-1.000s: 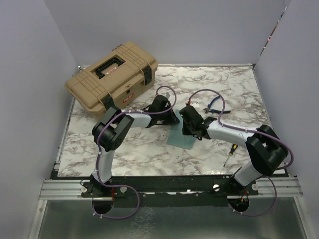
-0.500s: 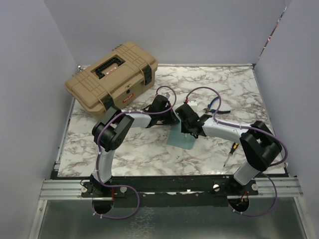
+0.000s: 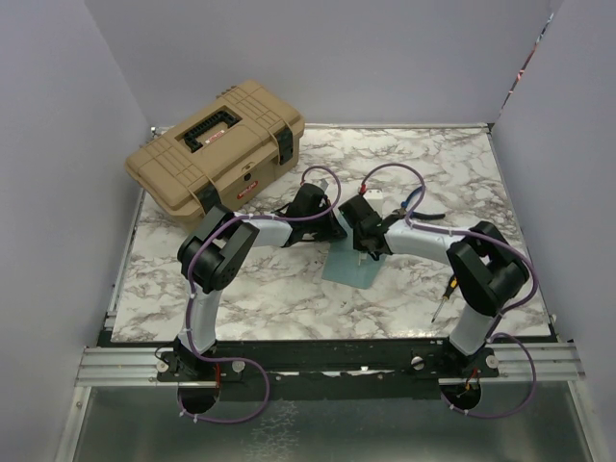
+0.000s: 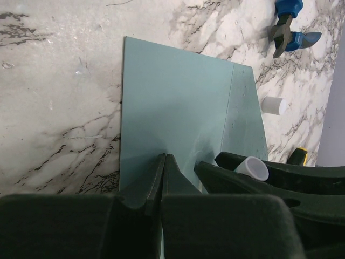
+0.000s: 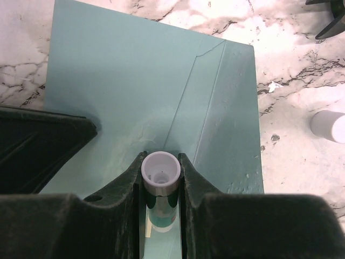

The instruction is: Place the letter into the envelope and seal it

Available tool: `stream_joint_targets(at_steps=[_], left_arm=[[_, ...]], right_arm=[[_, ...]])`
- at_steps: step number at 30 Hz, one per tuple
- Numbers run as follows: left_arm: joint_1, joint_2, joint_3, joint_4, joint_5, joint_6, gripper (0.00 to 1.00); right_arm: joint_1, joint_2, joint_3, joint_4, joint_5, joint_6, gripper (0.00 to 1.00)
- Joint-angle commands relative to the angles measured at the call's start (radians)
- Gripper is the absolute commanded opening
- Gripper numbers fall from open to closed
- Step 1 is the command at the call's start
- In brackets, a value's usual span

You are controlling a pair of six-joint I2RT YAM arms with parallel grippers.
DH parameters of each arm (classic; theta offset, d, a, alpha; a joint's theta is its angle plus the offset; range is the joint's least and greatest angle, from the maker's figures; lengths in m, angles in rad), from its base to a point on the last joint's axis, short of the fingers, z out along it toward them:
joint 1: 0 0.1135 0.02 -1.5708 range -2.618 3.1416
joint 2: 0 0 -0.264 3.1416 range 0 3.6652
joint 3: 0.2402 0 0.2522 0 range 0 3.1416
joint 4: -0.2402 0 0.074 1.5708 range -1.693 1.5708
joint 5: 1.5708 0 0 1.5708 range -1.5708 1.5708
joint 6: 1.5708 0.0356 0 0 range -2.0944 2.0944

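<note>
The teal envelope (image 3: pixel 351 268) lies flat on the marble table, its flap crease showing in the left wrist view (image 4: pixel 178 97) and the right wrist view (image 5: pixel 135 81). My left gripper (image 3: pixel 337 229) is shut, with its tips (image 4: pixel 164 157) resting on the envelope's far left part. My right gripper (image 3: pixel 370 247) is shut on a glue stick (image 5: pixel 160 174), a tube with an open white tip, held just above the envelope beside the crease (image 5: pixel 160 162). The glue stick also shows in the left wrist view (image 4: pixel 253 168). The cream letter is not visible in any view.
A tan toolbox (image 3: pixel 217 144) stands at the back left. Blue-handled pliers (image 3: pixel 416 204) lie right of the grippers. A yellow-handled screwdriver (image 3: pixel 443 296) lies near the right arm. A small white cap (image 5: pixel 329 125) lies on the marble right of the envelope.
My right gripper has moved slightly farther back with the glue stick over the envelope. The left arm and envelope have stayed still.
</note>
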Motion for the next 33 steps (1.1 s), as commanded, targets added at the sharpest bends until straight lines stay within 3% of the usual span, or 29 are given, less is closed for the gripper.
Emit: stream_joint_targets(at_steps=[1, 14, 16, 21, 26, 33], left_arm=[[0.017, 0.082, -0.057, -0.200, -0.153, 0.077, 0.00], [0.008, 0.019, -0.034, -0.199, -0.103, 0.099, 0.01], [0.000, -0.010, -0.025, -0.197, -0.092, 0.104, 0.08], [-0.011, -0.121, -0.017, -0.196, -0.074, 0.102, 0.43], [-0.019, -0.252, -0.050, -0.176, -0.085, 0.089, 0.71], [-0.056, -0.474, -0.249, 0.097, -0.038, 0.146, 0.96]], right_arm=[[-0.002, -0.044, -0.042, -0.029, -0.019, -0.041, 0.00], [-0.008, -0.339, -0.032, -0.073, -0.113, -0.013, 0.00], [-0.014, -0.373, -0.053, -0.047, -0.135, -0.004, 0.00], [-0.052, -0.476, -0.133, 0.053, -0.204, 0.052, 0.00], [-0.090, -0.567, -0.198, 0.136, -0.251, 0.159, 0.00], [-0.106, -0.619, -0.203, 0.194, -0.310, 0.345, 0.00]])
